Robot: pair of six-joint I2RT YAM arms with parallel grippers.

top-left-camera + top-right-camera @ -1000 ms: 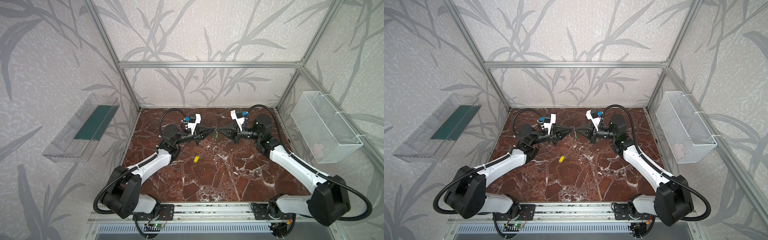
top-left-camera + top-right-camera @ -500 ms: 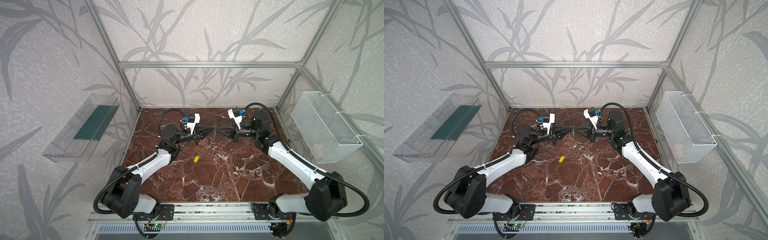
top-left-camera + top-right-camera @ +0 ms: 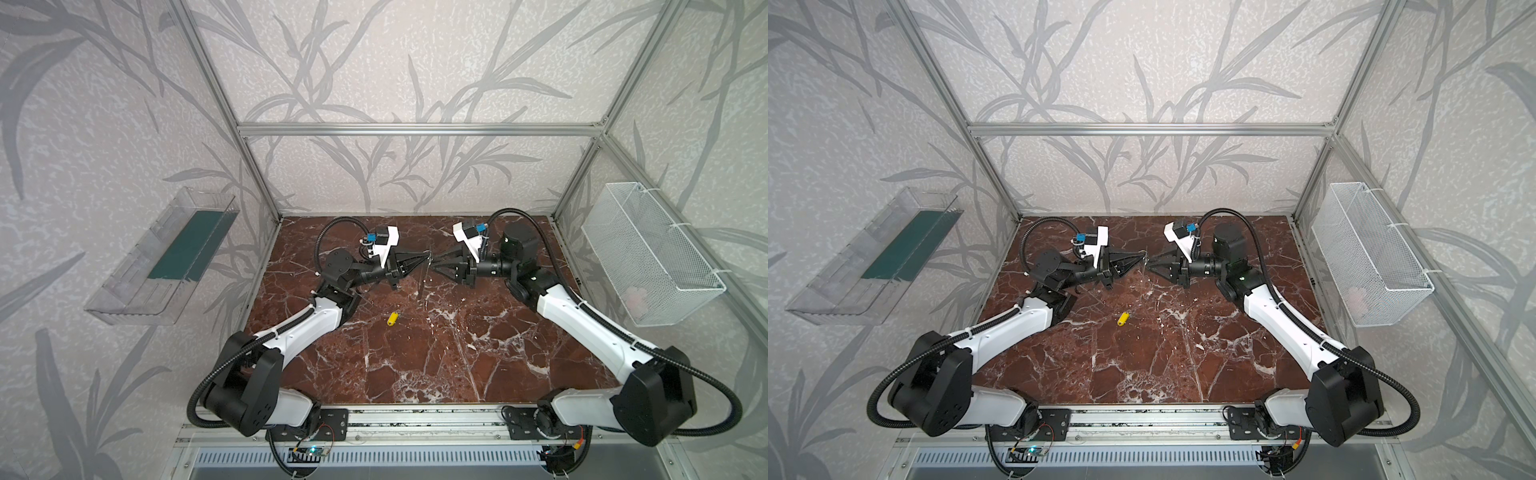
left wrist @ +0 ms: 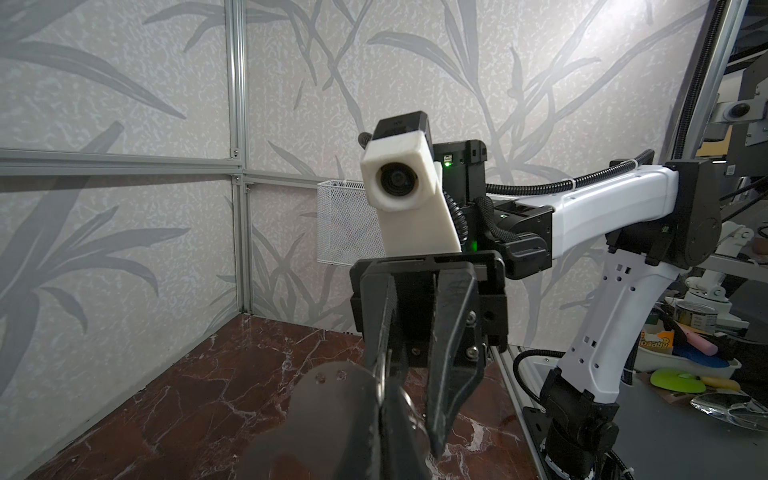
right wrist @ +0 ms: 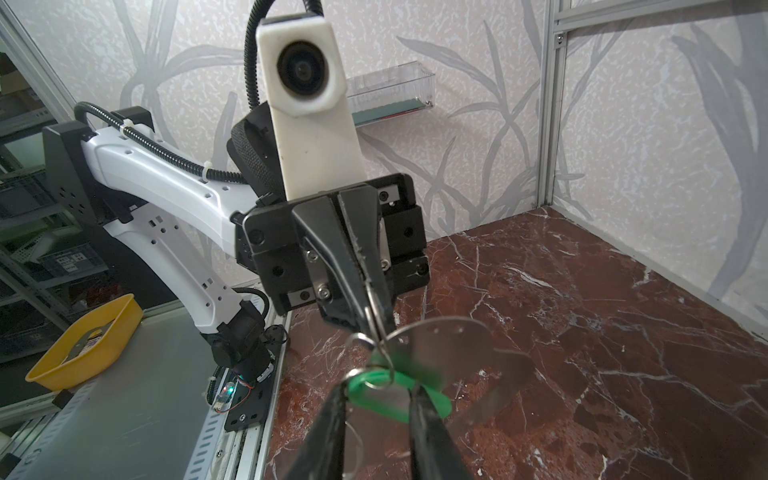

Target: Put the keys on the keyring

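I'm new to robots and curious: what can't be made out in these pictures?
Green key: too small in both top views.
Keyring: blurred near the lens, left wrist view.
Whether key is threaded: rings overlap, right wrist view.
Basket contents: too small in both top views.

Leaf-patterned grey wallpaper (image 3: 374, 62) all around, aluminium frame (image 3: 415, 129) crossing the far wall, red-brown marble floor (image 3: 415, 365) gleaming, clear tray (image 3: 133, 266) mounted left, white wire basket (image 3: 648, 249) right.
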